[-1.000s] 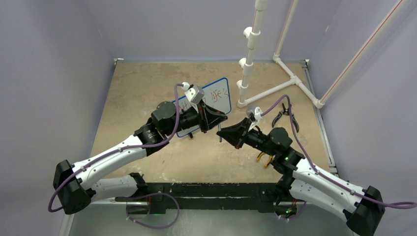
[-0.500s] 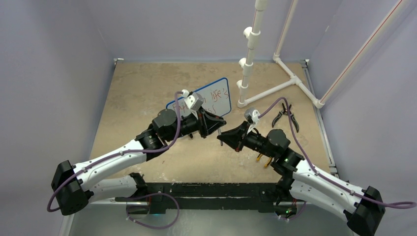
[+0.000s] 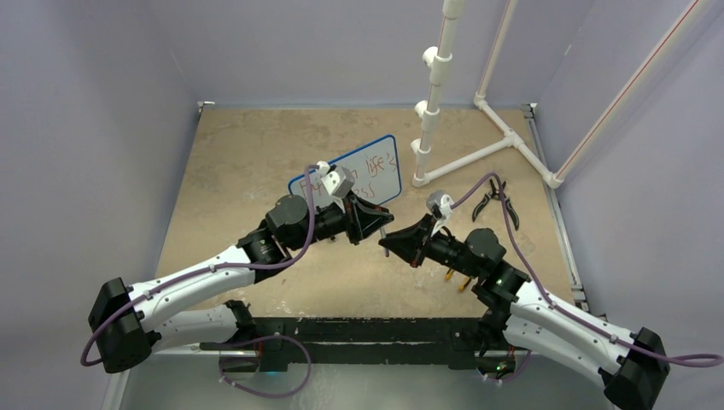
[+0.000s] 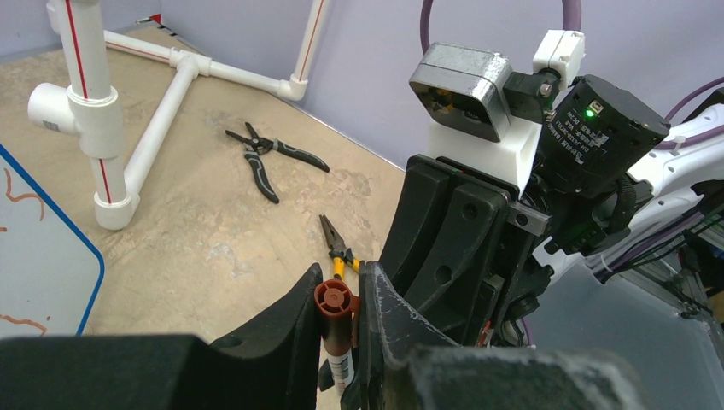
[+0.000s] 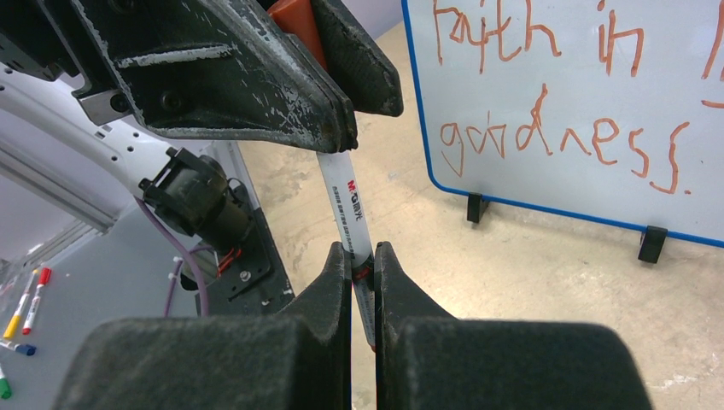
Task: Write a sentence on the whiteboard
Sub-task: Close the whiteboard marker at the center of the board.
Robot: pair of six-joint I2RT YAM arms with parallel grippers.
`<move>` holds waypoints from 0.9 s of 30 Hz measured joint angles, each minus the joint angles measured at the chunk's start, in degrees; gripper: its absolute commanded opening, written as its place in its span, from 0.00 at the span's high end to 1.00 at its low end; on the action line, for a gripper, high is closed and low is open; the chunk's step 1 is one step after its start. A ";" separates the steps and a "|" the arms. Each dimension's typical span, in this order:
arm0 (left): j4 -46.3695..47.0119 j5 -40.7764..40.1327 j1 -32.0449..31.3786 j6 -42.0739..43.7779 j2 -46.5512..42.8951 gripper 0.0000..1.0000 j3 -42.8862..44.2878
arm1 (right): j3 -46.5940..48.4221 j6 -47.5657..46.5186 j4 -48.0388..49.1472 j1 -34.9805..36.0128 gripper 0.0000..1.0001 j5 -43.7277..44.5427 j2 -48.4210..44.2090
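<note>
The whiteboard (image 3: 369, 167) stands upright on black feet at mid-table, with a blue rim. The sentence (image 5: 563, 137) in red reads "faith in" over "goodness."; the top view shows "life's" (image 3: 380, 161). My left gripper (image 3: 382, 227) is shut on the red cap end (image 4: 335, 299) of a marker. My right gripper (image 3: 391, 244) faces it tip to tip and is shut on the marker's white barrel (image 5: 348, 209). The marker spans both grippers in front of the board, above the table. The board's edge also shows in the left wrist view (image 4: 51, 256).
A white PVC pipe frame (image 3: 444, 128) stands behind and right of the board. Black pliers (image 3: 493, 202) lie right of it, and yellow-handled pliers (image 3: 458, 276) lie under my right arm. Several spare markers (image 5: 26, 312) lie off the table's near edge.
My left gripper has moved down a little with the marker. My right gripper still grips the barrel.
</note>
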 measured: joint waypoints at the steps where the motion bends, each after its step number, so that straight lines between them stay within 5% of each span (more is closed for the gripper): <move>1: 0.00 -0.04 -0.04 0.13 0.02 1.00 0.00 | 0.00 0.00 -0.15 0.00 1.00 0.02 -0.17; 27: -5.40 -7.50 -3.37 1.18 0.02 1.00 3.28 | -0.74 0.87 1.05 0.09 1.00 0.83 -0.52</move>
